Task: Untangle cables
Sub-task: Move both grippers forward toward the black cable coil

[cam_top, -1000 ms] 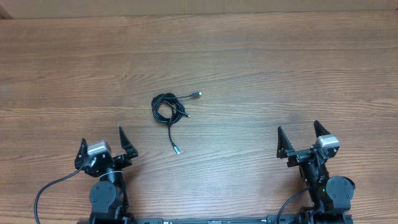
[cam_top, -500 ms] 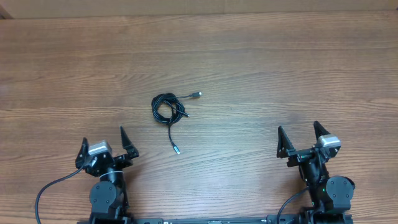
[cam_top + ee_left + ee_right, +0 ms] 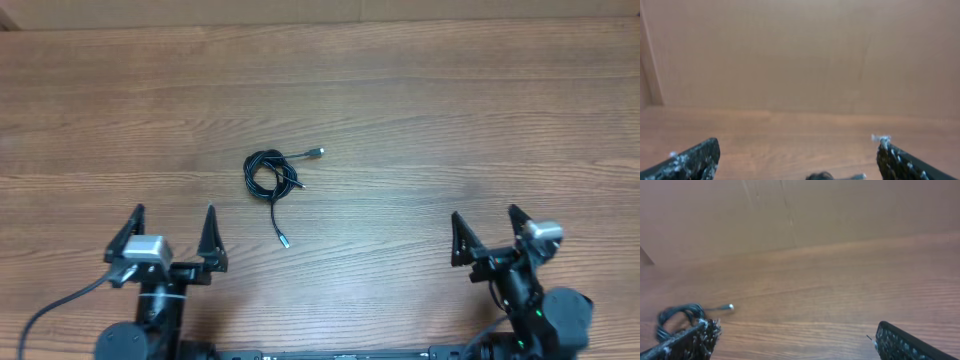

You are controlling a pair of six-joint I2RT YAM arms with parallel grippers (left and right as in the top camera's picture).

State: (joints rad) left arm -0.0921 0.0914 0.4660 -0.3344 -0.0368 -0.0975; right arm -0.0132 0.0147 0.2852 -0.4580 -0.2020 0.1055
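The cables [image 3: 268,175] lie as a small black coil left of the table's middle, with one silver-tipped end [image 3: 317,152] pointing right and another [image 3: 284,241] trailing toward the front. My left gripper [image 3: 172,223] stands open near the front edge, below and left of the coil, nothing between its fingers. At the front right, far from the coil, my right gripper [image 3: 485,225] is open and empty too. In the right wrist view the coil [image 3: 677,316] shows at the far left. The left wrist view catches only the coil's top [image 3: 821,176] at its bottom edge.
The wooden table [image 3: 450,110] runs back to a brown cardboard wall [image 3: 800,50]. A thin black cable runs from the left gripper's camera off to the left.
Both arms have shifted: the left gripper has risen and turned to face straight ahead, the right has slid slightly right. The cables lie unmoved.
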